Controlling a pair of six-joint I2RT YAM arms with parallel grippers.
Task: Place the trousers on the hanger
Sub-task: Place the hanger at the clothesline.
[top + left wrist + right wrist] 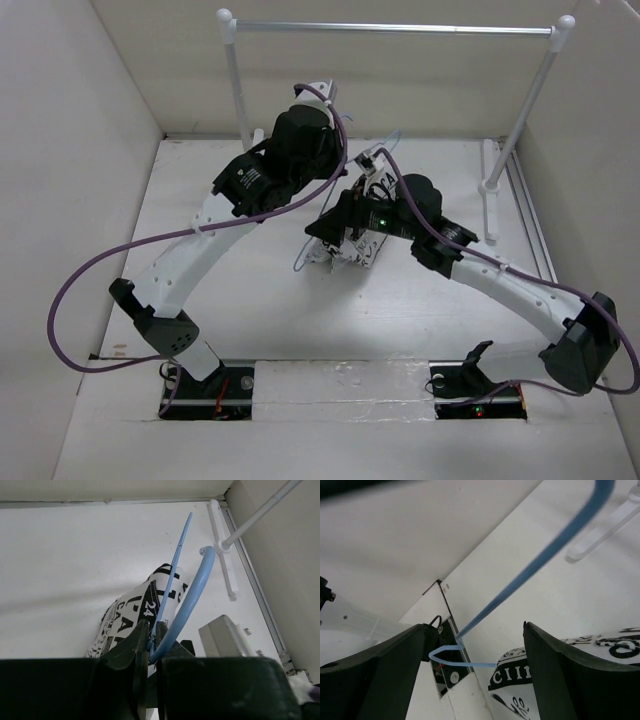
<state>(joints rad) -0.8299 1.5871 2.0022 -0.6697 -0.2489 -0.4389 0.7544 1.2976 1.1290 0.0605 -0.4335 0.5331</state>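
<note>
left gripper (150, 632) tight on hanger (193, 596)

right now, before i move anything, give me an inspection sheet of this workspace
surface: white table, no marks seen
job's things: the trousers draped over the hanger's bar, off the table; the hanger tilted up
clutter: nothing seen
grippers: left gripper shut on the hanger's wire; right gripper open, hanger wire passing between its fingers
cables: purple cable looping off each arm, away from the cloth
surroundings: white walls; rack with silver rail at the back
</note>
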